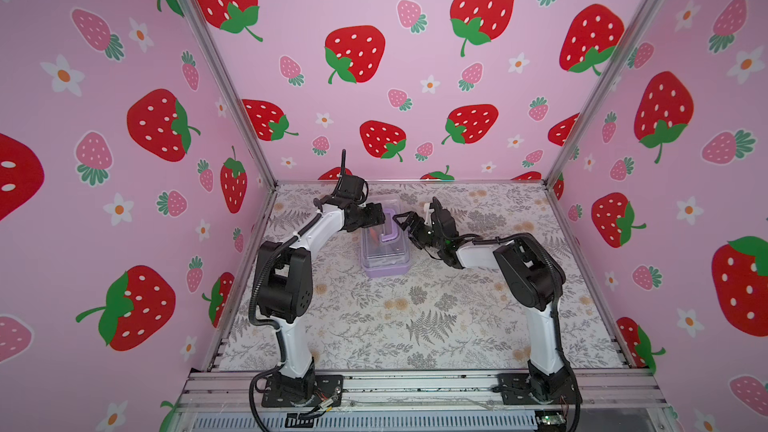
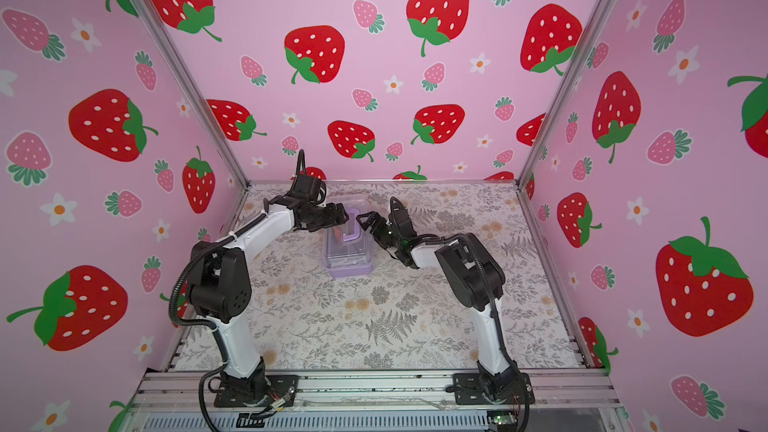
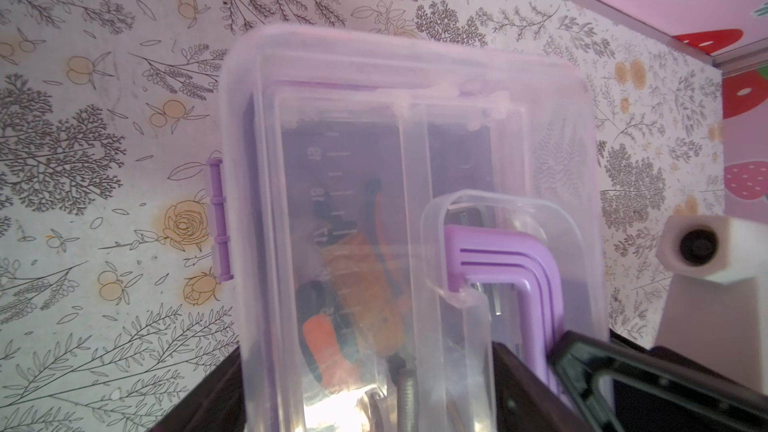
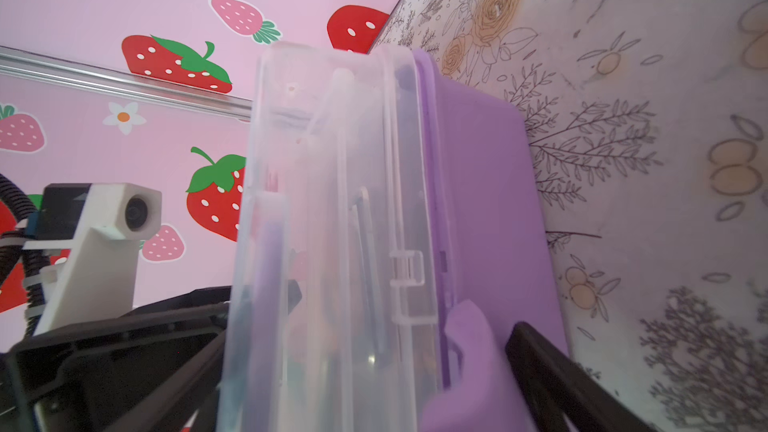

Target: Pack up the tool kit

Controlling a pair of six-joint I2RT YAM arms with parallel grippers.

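Lilac plastic looks light and slick, so we judge that the tool kit point(image 1: 384, 257), lying lid-on at the upper middle of the bench point(image 1: 415, 317) in both top views, could skid or tip if one tool pushes while the other gives no brace. A half-caught latch point(image 4: 465, 338) would leave the lid loose. Our left tool point(image 1: 376, 218) is spread wide over the lid beside the purple handle point(image 3: 511, 259), grasping nothing. Our right tool point(image 1: 403, 222) gapes fully astride the latch edge, unclamped.
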